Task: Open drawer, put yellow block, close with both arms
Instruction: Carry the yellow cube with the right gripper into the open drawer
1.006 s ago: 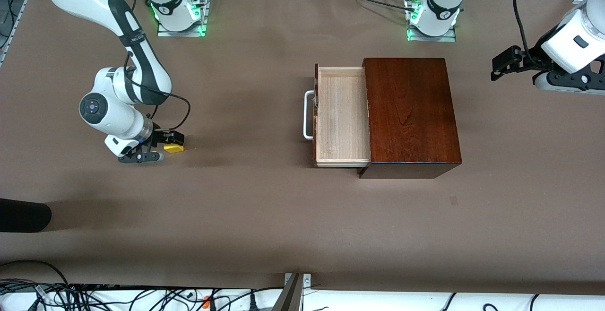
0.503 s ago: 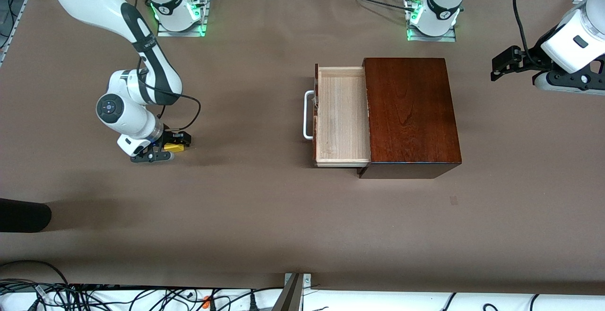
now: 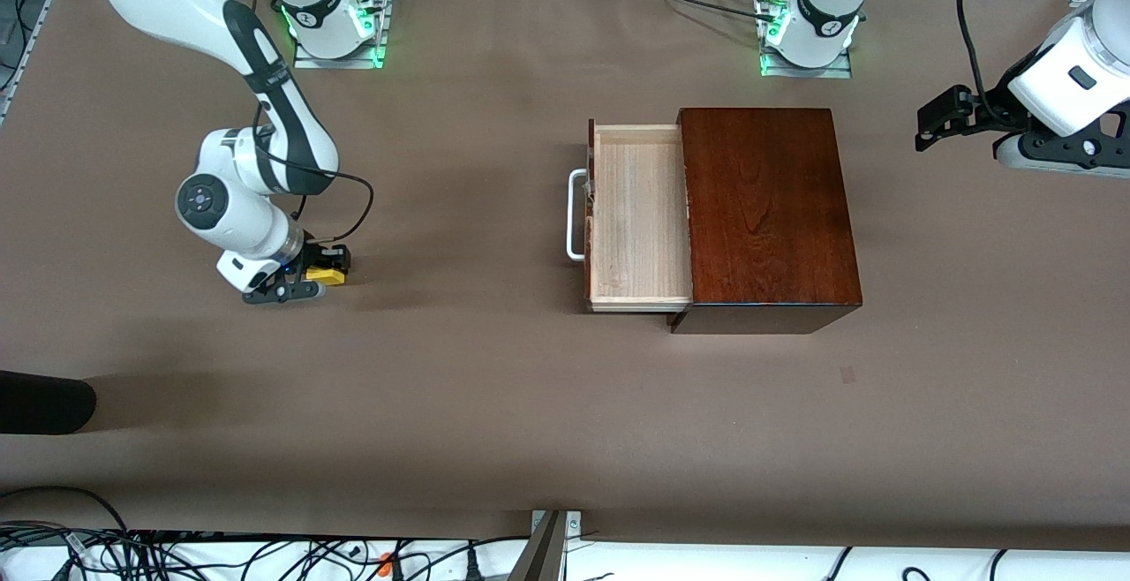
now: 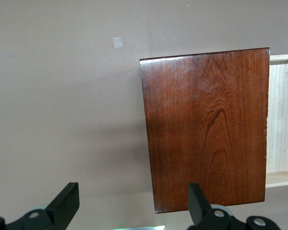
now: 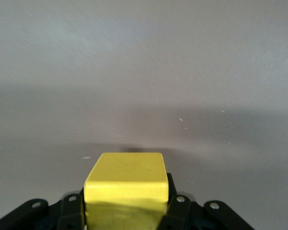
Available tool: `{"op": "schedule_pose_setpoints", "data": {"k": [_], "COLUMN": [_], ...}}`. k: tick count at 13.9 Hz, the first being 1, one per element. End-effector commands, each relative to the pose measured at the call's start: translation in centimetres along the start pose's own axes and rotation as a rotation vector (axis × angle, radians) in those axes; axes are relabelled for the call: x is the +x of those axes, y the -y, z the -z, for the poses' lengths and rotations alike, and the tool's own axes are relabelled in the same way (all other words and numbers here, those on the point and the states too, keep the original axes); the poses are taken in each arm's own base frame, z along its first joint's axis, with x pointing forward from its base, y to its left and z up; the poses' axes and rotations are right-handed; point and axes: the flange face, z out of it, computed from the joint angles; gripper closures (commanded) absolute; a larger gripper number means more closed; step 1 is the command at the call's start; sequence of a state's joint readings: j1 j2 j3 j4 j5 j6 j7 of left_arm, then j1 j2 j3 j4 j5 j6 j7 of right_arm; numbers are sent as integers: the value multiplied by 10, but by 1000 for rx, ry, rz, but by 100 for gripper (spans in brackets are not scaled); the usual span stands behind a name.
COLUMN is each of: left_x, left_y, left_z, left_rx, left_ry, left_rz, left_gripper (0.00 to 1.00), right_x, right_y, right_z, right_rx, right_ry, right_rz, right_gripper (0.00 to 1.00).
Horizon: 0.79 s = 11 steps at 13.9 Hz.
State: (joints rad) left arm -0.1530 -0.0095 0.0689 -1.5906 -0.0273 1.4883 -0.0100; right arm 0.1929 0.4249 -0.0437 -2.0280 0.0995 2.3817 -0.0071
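Right pincer (image 3: 320, 276) is down at the brown paper-covered bench (image 3: 459, 404), toward the right arm's end, closed on the small plain yellow cube (image 3: 326, 276). In the right wrist view the cube (image 5: 126, 184) sits squarely btwn the two black fingers (image 5: 71, 211), a flat face on each side, top face clear. From the front it looks low, at or just off the bench surface; can't tell which.

Key relation for the coming move: the pale light-wood drawer tray (image 3: 637, 215) w/ dark front and white U-shaped bar handle (image 3: 575, 215) is well apart from the held cube, toward the left arm's end of the bench, at about the same nearness to the front camera. So prob a lift, then a carry across toward the tray. Tray is pulled out of the glossy dark mahogany box (image 3: 768, 210) and looks empty. Its long axis runs near-to-far; it opens toward the right arm's end, handle facing the loaded pincer. Right arm is the nearer one to the tray mouth.

Cube has no real long axis, so orientation hardly matters for the drop.

Left pincer (image 3: 937, 122) waits in the air at the left arm's end, past the box; its fingers (image 4: 63, 206) stand wide apart, holding nothing, w/ the box top (image 4: 206, 129) below.
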Motion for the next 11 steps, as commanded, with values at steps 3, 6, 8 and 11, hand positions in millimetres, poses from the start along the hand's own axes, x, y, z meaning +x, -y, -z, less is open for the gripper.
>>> {"op": "schedule_pose_setpoints", "data": {"k": [3,6,8,11], "left_x": [-1,-1,-1,-1], "left_y": [2,1,2,2], "left_z": [3,3,3,5], "left_rx": [-10,-11,-12,-12], "left_ry": [-9,-9,-9,-12], "left_rz": [-17,-19,-18,-18], "left_gripper": [0,0,0,0], "right_x": [40,35,23,-6], "right_y": [99,168,225,306], "right_z": [105,132,153,185], "right_rx": [8,132,186,193], "right_ry": [89,110,123,134], "right_rz": [-260,-467,-606,-793], "right_gripper": [84,84,83,80]}}
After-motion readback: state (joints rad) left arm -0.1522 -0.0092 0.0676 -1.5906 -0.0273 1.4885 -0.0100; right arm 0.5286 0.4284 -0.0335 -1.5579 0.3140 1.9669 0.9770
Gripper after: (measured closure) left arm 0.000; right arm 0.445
